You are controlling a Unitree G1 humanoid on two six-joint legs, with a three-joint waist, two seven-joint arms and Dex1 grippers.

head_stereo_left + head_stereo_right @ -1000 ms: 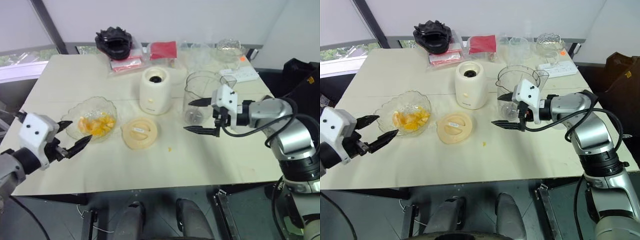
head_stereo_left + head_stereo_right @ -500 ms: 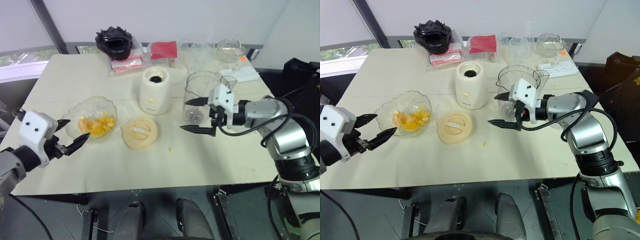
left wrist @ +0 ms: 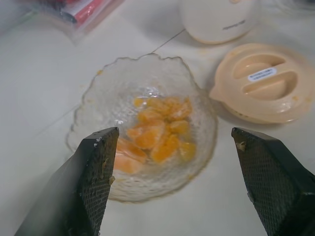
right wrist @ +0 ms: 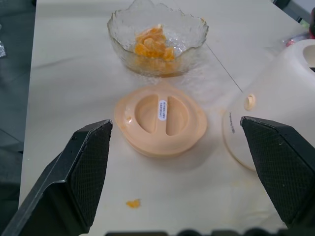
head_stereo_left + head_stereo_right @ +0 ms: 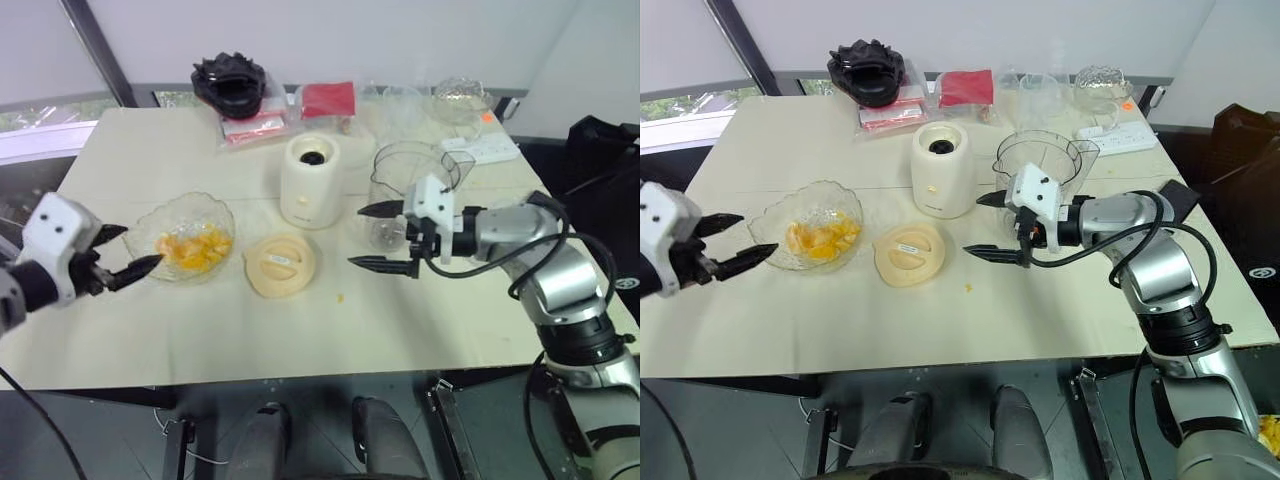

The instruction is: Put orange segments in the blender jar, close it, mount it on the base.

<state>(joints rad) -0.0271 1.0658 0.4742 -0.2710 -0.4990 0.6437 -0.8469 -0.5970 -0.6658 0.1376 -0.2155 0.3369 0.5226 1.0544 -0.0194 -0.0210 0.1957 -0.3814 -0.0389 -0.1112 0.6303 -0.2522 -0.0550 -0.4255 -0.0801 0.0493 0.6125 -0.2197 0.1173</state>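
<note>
Left pincer [image 5: 140, 245]: spread wide, holding nothing; well left of the blender base [image 5: 311, 182], drawn a little further from it than a moment ago, tips aimed at the bowl [image 5: 215, 215].
Bowl: left of the base and nearer the robot, unmoved; orange segments [image 5: 193, 248] heaped inside.
Right pincer [image 5: 356, 236]: likewise released and empty; shifted slightly leftward but still in front of the jar [image 5: 400, 170], now pointing toward the lid [image 5: 279, 264].
Jar: upright just right of the base, open-topped; seemingly empty, though hard to judge through the clear wall.
Lid: flat on the tabletop [image 5: 300, 330], directly in front of the base.
Meaning: no segment gripped yet, so filling not begun; left side lined up for a first pick, right side perhaps drifting early toward the lid.
</note>
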